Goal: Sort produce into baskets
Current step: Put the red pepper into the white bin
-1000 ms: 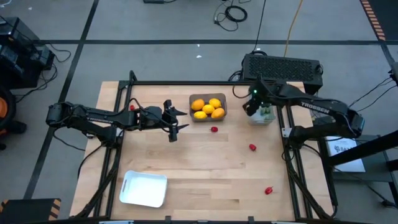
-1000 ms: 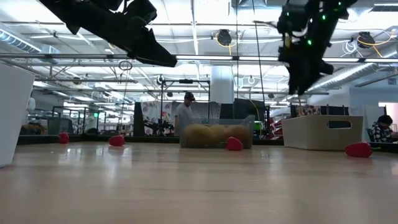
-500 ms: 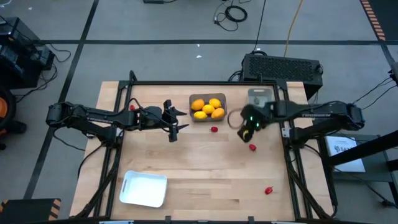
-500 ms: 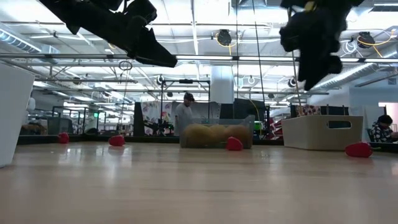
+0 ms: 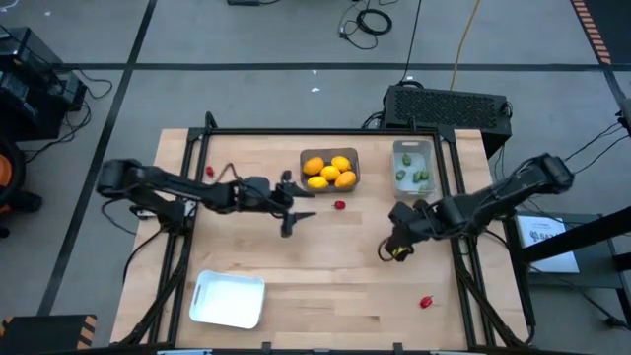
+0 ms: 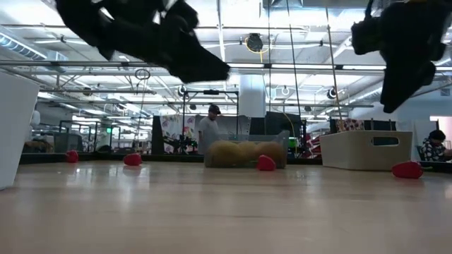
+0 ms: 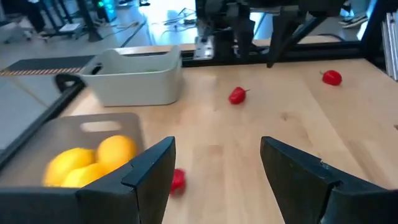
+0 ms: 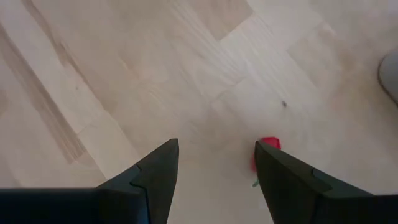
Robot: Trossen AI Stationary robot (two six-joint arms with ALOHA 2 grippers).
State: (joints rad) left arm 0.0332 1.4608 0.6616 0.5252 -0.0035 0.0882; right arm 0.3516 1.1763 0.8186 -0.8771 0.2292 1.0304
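Note:
Yellow and orange fruits (image 5: 329, 171) lie in the dark grey bin (image 5: 308, 184), and green pieces (image 5: 420, 177) lie in the pale grey bin (image 5: 397, 150). The white tray (image 5: 229, 299) is at the near left. Small red pieces lie on the table: one (image 5: 339, 205) in front of the dark bin, one (image 5: 426, 302) near right, one (image 5: 209, 170) far left. My left gripper (image 5: 299, 205) hovers open just left of the first, pointing right. My right gripper (image 5: 392, 248) hangs open above the table, pointing down, with a red piece (image 8: 267, 149) beside one finger.
The black frame rails (image 5: 296, 131) run along the table's far and side edges. Bare wood lies in the middle and along the near edge (image 5: 335, 296). In the low view the room behind shows a person (image 6: 209, 130) far off.
My right gripper has swung from above the pale grey bin toward the table's near edge and come lower, and now hangs over a red piece. My left gripper has moved a little toward the right and tipped upward. Both have stayed open.

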